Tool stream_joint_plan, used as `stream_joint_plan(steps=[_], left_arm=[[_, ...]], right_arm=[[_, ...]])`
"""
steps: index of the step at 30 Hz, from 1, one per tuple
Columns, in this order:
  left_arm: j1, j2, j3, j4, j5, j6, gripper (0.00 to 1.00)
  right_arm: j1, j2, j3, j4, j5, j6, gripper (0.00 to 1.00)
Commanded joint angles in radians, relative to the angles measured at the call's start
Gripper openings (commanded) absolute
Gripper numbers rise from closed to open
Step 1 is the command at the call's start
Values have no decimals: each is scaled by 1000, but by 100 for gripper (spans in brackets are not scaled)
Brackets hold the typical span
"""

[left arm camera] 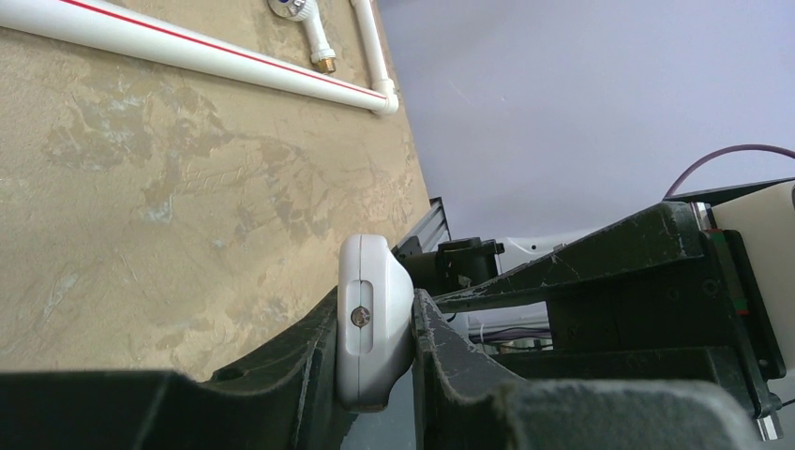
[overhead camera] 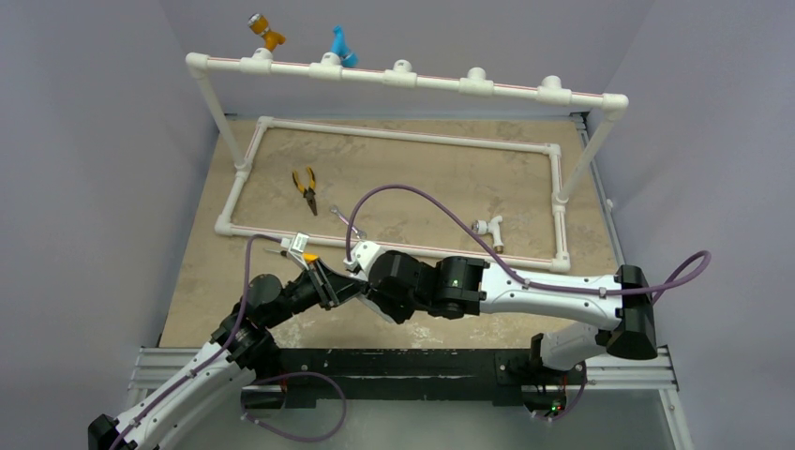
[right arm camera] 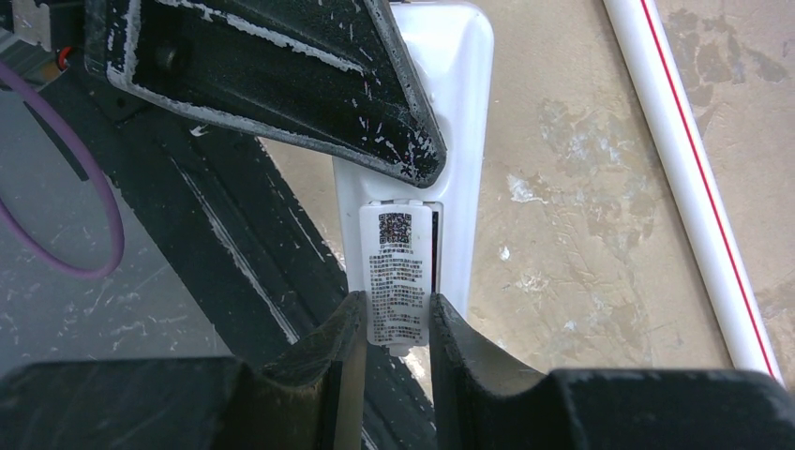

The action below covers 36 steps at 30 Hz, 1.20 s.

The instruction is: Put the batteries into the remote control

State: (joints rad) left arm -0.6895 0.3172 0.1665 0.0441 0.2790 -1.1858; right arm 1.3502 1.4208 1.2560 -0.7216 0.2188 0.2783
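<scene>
White, slim and round-cornered, the remote control (left arm camera: 370,281) is clamped edgewise by the left gripper (left arm camera: 375,323) above the near part of the table (overhead camera: 422,178). On its back, a labelled cover (right arm camera: 398,253) is pinched by the right gripper (right arm camera: 396,305).

Inside the PVC pipe frame (overhead camera: 403,137), the tabletop (overhead camera: 441,178) lies open at centre and right. Pliers (overhead camera: 305,187) sit at left, with a wrench (overhead camera: 348,223) and a pipe fitting (overhead camera: 488,228) along the lower side. The left arm (overhead camera: 281,295) and right arm (overhead camera: 450,286) crowd lower centre.
</scene>
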Motion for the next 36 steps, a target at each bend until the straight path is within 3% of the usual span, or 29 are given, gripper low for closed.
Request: stream_joint_plan(steps=[1,12,31,36], left_arm=[[-4,0,40,69,13,-1,0],[-4,-4,30,89,23,-26,0],[-4,16,1,100,18,-56,0],[-4,16,-10,104,29,-85,0]], right_arm=[[7,4,50,43,25,-18,24],[6,12,49,46,39,-22,39],[6,-13,102,42,65,-39,53],[6,-87,85,72,32,-89,55]])
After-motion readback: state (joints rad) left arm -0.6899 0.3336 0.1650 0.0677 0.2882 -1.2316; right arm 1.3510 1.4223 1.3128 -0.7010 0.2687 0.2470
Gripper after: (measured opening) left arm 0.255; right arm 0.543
